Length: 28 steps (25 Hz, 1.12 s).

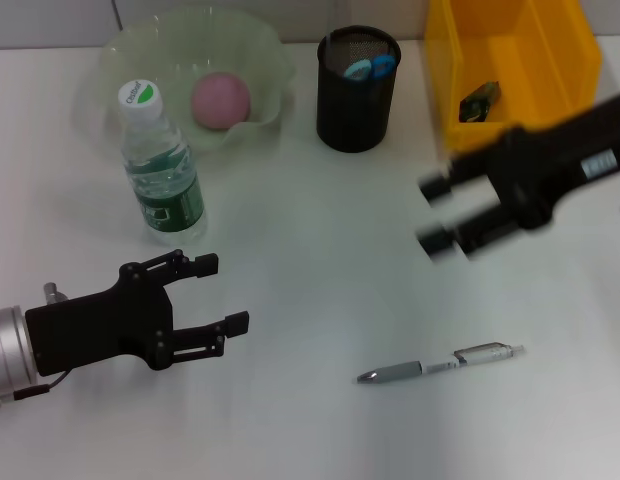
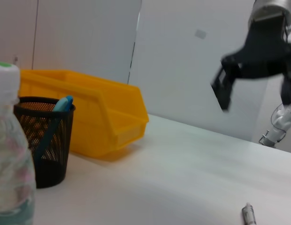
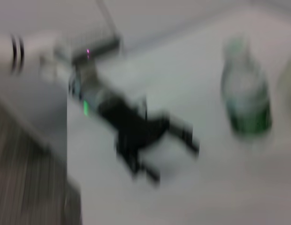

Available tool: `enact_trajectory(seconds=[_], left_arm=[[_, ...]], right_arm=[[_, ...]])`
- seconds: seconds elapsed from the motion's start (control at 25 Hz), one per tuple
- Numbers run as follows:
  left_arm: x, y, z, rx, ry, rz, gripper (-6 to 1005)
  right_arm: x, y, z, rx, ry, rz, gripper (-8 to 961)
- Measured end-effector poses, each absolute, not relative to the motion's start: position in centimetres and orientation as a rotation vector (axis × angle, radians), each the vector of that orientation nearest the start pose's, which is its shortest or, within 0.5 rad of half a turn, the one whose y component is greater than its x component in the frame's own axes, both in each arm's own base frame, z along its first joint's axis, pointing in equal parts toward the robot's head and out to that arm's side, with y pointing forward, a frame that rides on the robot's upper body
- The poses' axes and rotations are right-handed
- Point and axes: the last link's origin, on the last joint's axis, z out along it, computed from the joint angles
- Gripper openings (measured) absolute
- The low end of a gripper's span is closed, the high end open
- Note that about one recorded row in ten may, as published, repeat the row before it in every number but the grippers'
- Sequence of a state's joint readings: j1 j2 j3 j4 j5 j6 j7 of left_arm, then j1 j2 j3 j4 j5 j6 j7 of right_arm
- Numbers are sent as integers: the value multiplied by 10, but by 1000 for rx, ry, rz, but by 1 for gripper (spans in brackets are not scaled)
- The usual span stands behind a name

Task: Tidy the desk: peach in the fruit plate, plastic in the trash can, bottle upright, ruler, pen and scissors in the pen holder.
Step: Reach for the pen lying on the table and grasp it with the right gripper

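Mostly done: pink peach (image 1: pixel 222 100) in the translucent plate (image 1: pixel 110 60), clear bottle (image 1: pixel 162 170) upright beside it; silver pen (image 1: pixel 440 364) lies loose, well apart from the black mesh holder (image 1: pixel 358 95). Left gripper (image 1: pixel 222 294) and right gripper (image 1: pixel 435 214) both gape empty.

Left gripper (image 1: pixel 220 293): matte black, two-fingered, silver cylindrical wrist, green light. Right gripper (image 1: pixel 437 214): black, same build.

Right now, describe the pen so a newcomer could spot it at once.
Start at the black mesh pen holder at the back of the white table, then come forward toward the near edge. The pen lies flat there on bare table, alone. It is the only slim silver-grey stick in sight, with a clear clipped end.
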<state>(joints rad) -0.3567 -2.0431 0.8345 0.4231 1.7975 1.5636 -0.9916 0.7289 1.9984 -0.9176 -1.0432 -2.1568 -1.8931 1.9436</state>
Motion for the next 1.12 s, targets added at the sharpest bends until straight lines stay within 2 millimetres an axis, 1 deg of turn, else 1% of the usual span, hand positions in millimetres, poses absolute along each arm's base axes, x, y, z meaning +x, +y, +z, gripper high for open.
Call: enact_trajectory(seconds=[0.08,0.12,0.16,0.28,0.32,0.36,0.48,0.52,0.6,0.76,0.8,1.12], left_arm=[[-309,261,-29,-2700,-523,-785,843],[-309,261,-29,-2701,-530,-785,843],[-309,262,-29,-2702,-533,-784,843],[-309,262,-29,-2701,-537,-786,842],[-309,262,-29,-2699,-538,-787,842],[-309,262,-29,-2698,-539,-787,842],[-309,262,-29,-2693,-545,-787,842],[-309,262,-30,-2691,-546,-787,842],[-310,263,-30,-2688,-548,-784,842],[-310,264,-30,-2684,-550,-782,842],[-309,264,-30,-2683,-550,-782,842],[-308,268,-29,-2678,-553,-786,842]], right_arm=[[167,348,45,-3189,613,-1,765],[168,347,38,-3209,606,-170,765],[168,347,38,-3209,606,-170,764],[168,344,25,-3209,563,-397,761],[169,342,16,-3197,516,-544,760],[169,342,16,-3197,516,-544,757],[171,340,5,-3158,423,-748,749],[173,339,0,-3140,368,-832,746],[173,339,-4,-3133,339,-862,740],[175,340,-16,-3122,175,-942,729],[175,340,-16,-3122,175,-942,726],[174,336,-28,-3135,3,-1004,703]])
